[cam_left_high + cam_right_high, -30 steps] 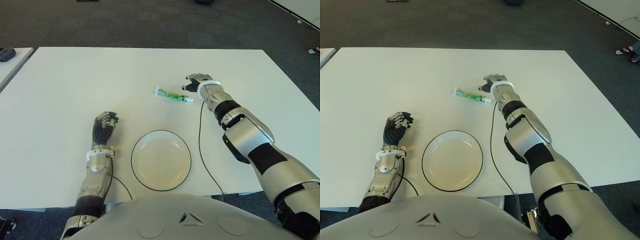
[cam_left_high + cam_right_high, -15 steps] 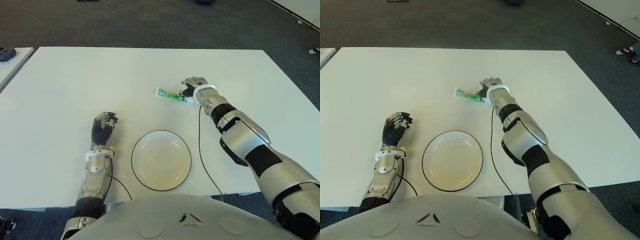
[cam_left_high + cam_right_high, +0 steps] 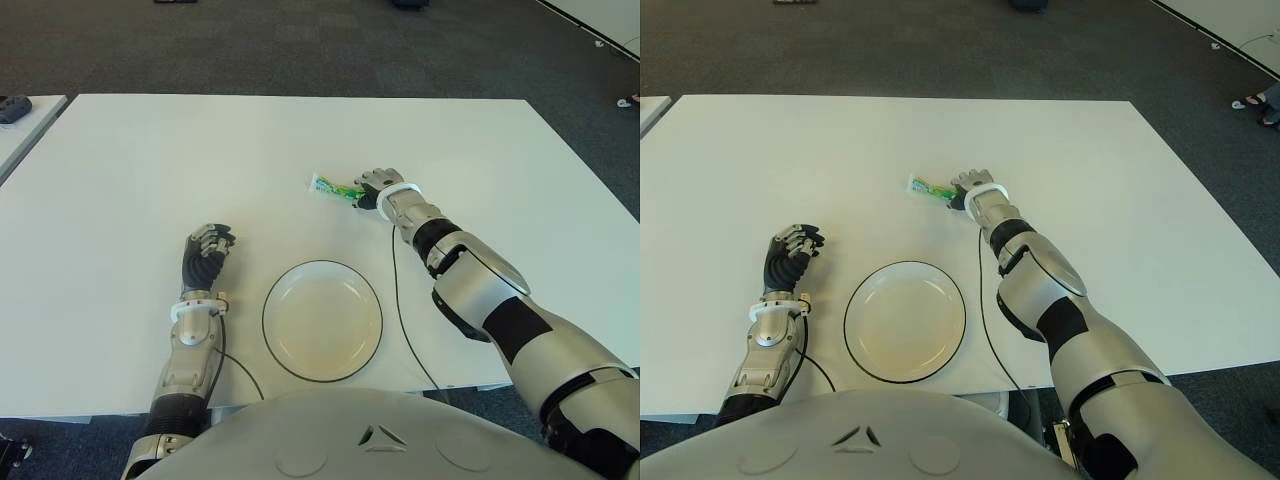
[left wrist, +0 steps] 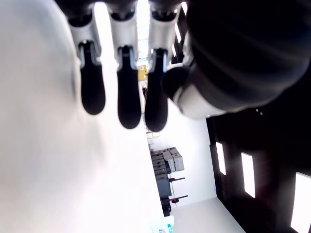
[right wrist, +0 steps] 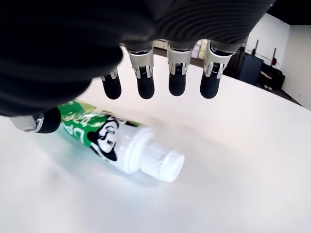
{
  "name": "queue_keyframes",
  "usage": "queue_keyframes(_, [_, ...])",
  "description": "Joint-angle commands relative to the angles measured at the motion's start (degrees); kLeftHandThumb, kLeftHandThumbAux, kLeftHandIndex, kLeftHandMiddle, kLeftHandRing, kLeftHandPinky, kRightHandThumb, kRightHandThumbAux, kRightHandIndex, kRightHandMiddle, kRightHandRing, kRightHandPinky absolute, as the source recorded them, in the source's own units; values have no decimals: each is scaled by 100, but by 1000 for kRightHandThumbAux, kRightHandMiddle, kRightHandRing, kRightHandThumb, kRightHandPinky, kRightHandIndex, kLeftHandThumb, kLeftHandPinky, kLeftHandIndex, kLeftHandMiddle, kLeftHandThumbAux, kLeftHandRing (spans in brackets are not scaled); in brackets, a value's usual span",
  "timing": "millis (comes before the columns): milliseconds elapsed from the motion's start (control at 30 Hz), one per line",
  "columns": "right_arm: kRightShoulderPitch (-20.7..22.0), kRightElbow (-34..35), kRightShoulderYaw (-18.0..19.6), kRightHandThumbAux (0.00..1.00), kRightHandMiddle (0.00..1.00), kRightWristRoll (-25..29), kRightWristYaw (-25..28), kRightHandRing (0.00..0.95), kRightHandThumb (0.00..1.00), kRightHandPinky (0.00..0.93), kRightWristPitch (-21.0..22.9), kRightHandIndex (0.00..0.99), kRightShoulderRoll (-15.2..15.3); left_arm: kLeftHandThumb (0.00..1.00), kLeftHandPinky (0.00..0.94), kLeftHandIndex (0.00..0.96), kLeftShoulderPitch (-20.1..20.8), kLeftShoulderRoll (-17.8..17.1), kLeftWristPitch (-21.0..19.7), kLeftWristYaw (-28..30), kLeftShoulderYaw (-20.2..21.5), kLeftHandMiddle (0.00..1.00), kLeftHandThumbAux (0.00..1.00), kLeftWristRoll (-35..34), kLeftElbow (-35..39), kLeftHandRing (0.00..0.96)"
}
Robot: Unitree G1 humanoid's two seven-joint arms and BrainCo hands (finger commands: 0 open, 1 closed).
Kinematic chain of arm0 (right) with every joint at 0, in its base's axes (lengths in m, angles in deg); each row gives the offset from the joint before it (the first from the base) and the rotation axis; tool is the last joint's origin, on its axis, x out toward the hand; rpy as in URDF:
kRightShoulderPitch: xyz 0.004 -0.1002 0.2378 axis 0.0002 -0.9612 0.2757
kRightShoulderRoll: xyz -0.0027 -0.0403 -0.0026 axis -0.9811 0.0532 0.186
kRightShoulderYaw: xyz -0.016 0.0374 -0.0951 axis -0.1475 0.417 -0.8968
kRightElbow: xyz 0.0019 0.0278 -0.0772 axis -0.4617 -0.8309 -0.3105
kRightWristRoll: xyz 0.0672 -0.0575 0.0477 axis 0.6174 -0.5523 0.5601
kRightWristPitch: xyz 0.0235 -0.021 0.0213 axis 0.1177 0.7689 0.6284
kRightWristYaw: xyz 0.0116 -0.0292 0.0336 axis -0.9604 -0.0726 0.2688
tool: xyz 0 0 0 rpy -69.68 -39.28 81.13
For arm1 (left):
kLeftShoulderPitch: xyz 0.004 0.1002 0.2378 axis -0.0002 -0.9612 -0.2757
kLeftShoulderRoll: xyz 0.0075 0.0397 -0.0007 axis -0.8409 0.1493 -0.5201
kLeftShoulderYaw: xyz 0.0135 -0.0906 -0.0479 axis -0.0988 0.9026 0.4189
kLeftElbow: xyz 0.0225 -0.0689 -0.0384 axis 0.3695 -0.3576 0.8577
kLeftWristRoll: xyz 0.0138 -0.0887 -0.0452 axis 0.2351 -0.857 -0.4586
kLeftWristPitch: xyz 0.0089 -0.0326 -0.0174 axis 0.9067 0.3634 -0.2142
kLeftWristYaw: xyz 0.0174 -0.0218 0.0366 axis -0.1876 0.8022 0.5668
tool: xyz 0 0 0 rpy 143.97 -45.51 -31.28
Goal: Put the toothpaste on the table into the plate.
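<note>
While the toothpaste (image 5: 114,143) lay flat on the white bench (image 3: 120,170), well beyond the plate (image 3: 322,319) and apart from it, the right hand (image 3: 372,186) hovered over its capped end, the cap (image 5: 163,161) pointing toward the robot's right. Its fingers (image 5: 176,82) hung spread and extended above the tube with the thumb beside the green label, gripping nothing. The plate sat near the bench's front edge. To the plate's left showed the left hand (image 3: 207,252), its fingers curled and holding nothing.
</note>
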State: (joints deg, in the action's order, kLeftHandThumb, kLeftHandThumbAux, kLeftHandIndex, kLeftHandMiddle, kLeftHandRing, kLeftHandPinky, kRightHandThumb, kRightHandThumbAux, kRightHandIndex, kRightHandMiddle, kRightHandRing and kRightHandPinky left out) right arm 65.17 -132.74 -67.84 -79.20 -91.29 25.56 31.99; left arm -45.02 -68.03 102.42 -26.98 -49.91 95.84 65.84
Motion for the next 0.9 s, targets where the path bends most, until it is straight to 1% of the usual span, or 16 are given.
queue_keyframes(33, [-109, -40, -106, 241, 0, -118, -12, 0, 561, 0, -7, 0, -48, 704, 494, 428, 9, 30, -44, 43, 28, 505, 718, -39, 26, 504])
queue_keyframes(300, [-142, -39, -185, 330, 0, -155, -153, 0, 536, 0, -41, 0, -87, 704, 496, 429, 17, 36, 1, 58, 23, 500, 718, -96, 13, 499])
queue_keyframes(467, [-163, -42, -166, 351, 0, -127, -225, 0, 536, 0, -41, 0, -150, 704, 495, 429, 9, 35, -52, 54, 15, 502, 719, -103, 48, 501])
queue_keyframes(633, [-187, -35, -80, 341, 0, -38, -305, 0, 543, 0, -49, 0, -260, 704, 493, 428, -3, 42, -96, 67, 15, 502, 719, -127, 92, 502])
queue_keyframes(900, [-244, -38, 99, 296, 0, 123, -431, 0, 540, 0, -136, 0, -345, 704, 487, 428, -49, 49, -113, 38, 8, 494, 720, -101, 164, 494])
